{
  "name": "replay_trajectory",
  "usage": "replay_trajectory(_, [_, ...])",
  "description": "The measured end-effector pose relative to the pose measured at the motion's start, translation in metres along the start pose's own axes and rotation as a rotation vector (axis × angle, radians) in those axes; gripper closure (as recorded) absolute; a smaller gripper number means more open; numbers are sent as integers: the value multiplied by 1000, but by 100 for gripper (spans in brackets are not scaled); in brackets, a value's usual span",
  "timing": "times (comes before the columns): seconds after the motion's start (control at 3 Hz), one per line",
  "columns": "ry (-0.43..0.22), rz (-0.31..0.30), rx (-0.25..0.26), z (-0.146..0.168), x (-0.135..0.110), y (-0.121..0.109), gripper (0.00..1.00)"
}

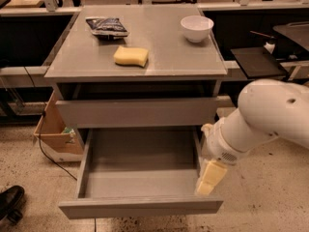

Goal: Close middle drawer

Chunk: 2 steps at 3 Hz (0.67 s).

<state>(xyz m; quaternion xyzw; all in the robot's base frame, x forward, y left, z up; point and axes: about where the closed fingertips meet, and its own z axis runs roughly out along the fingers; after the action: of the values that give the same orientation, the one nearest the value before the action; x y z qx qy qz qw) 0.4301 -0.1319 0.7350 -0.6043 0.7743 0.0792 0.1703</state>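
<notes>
grey middle drawer sitting pulled out at lower centre; my gripper hanging beside its right wall, grip state i cannot tell.

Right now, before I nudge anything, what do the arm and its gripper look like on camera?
The arm is a thick, glossy white rounded shell that narrows to a white wrist with a small dotted grille. The gripper is pale cream-yellow and blocky, and sits at the right wall of the pulled-out grey drawer. No cables or printed markings show on it.
</notes>
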Motion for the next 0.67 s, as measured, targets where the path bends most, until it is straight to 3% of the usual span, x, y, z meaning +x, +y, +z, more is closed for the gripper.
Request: replay_trajectory(0.67, [-40, -4, -63, 106, 8, 30, 0])
